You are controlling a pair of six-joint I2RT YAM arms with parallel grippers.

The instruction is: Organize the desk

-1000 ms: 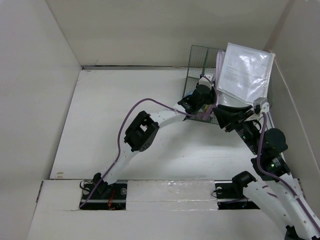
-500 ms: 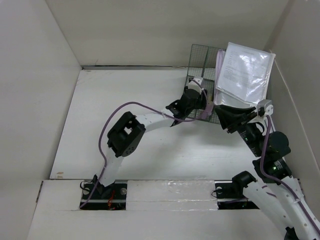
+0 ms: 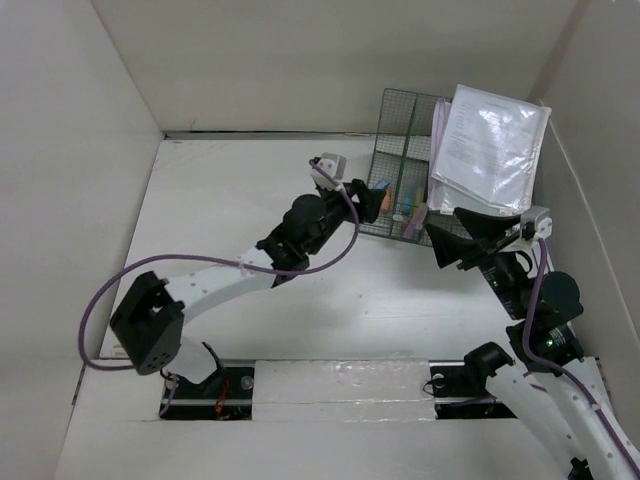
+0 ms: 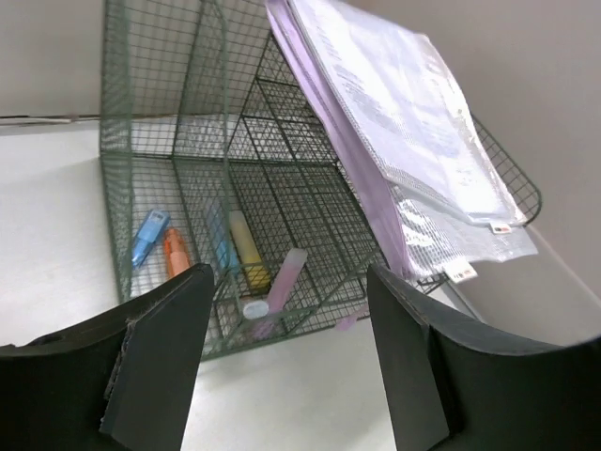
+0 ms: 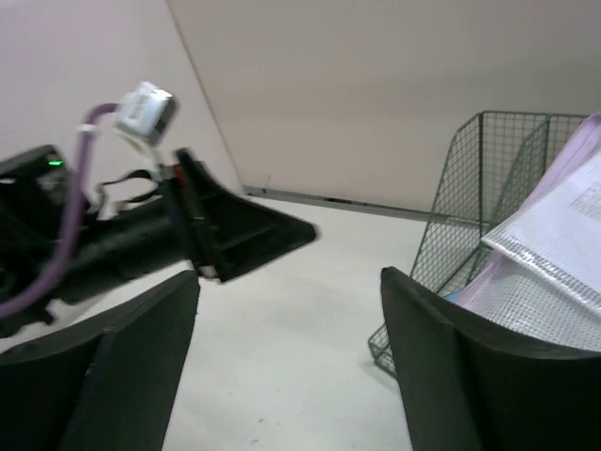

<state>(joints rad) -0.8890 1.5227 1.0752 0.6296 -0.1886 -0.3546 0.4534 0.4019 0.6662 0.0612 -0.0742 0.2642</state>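
The desk (image 3: 220, 210) carries a green wire rack (image 3: 400, 125) in its far right corner. Sleeved papers (image 3: 490, 140) lean in the rack, their print and tags unreadable. Markers (image 4: 246, 249) on the rack's floor show clearly from the left wrist and from above. The left gripper (image 4: 289, 277) and right gripper (image 5: 291, 280) are near the rack, jaws wide and empty.

Dark green wire-mesh rack (image 4: 188, 141) sits at far right corner of desk (image 3: 230, 220). Clear document sleeve (image 3: 492, 140) and lilac folder (image 4: 329, 122) lean tilted in right compartment. Blue pen (image 4: 148, 236) and orange marker (image 4: 175, 254) lie on left compartment floor. Yellow marker (image 4: 246, 249) and lilac marker (image 4: 282, 282) lie in next compartment.
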